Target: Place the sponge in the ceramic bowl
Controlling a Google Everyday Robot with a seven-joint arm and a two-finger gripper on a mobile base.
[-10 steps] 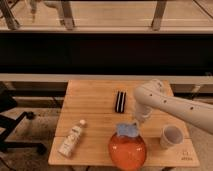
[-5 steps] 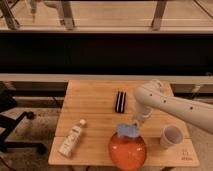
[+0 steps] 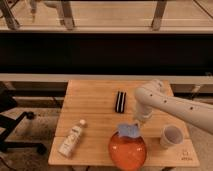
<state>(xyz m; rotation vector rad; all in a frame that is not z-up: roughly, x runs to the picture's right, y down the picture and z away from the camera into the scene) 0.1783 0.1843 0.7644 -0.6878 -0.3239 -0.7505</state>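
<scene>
Over the far rim of the ceramic bowl [image 3: 127, 156] sits the gripper [image 3: 135, 123], pointing down, its tip right against the sponge [image 3: 128, 131]. Whether it is clamped on that sponge or has let go, I cannot tell: the tip merges with the blue pad from this angle. The sponge shows as a light-blue patch at the bowl's far edge, overlapping the orange rim and a little of the inside. It could be hanging just above the bowl or already leaning on the rim; this view does not settle that. By my reading we are at the delivery end of the job, since the sponge is at the bowl rather than out on the table [image 3: 95, 100]. What would be left is small: the sponge lying fully down inside the bowl, and the gripper clear of it. The white arm [image 3: 170, 106] reaches in from the right of the bowl and bends down sharply just beyond its far rim. Farther behind the bowl lies the black bar [image 3: 120, 101], well apart from it. Just to the bowl's right stands the small whitish cup [image 3: 171, 136], close but not touching. Well to the bowl's left a bottle [image 3: 71, 140] lies on its side.
</scene>
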